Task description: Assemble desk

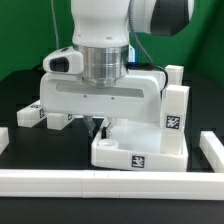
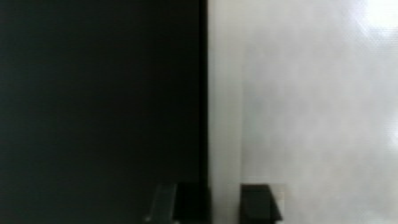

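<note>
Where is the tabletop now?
The tabletop lies right of centre in the exterior view, below the gripper, behind the front rail, beside an upright leg block.

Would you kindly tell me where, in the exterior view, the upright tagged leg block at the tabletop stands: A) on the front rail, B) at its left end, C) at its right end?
C: the leg block stands upright at the exterior view's right end of the tabletop.
</note>
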Motion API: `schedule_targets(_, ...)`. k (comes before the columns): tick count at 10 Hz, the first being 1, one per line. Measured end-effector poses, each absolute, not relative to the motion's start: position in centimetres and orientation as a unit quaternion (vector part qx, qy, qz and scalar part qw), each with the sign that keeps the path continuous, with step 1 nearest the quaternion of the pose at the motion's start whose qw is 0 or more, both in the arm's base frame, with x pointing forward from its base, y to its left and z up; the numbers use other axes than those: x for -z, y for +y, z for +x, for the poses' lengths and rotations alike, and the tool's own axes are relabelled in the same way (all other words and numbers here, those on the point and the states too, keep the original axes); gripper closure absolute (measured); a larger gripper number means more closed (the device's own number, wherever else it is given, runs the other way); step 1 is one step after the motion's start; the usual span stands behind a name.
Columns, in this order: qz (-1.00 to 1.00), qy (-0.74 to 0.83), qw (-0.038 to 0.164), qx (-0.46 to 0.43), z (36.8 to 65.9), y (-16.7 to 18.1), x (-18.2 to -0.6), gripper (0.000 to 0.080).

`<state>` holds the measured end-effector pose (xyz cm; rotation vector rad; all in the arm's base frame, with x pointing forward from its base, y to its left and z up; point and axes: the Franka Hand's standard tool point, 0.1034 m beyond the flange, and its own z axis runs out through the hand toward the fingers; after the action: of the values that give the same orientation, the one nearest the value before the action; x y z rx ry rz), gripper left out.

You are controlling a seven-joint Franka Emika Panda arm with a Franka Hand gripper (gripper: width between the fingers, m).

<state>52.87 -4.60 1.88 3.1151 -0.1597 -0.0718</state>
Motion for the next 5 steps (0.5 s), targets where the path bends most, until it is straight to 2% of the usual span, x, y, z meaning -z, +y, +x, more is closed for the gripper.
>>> schedule_targets(5,0.993,0.116,0.017,0.03,52.72,-5.28,-1.79,0.0736)
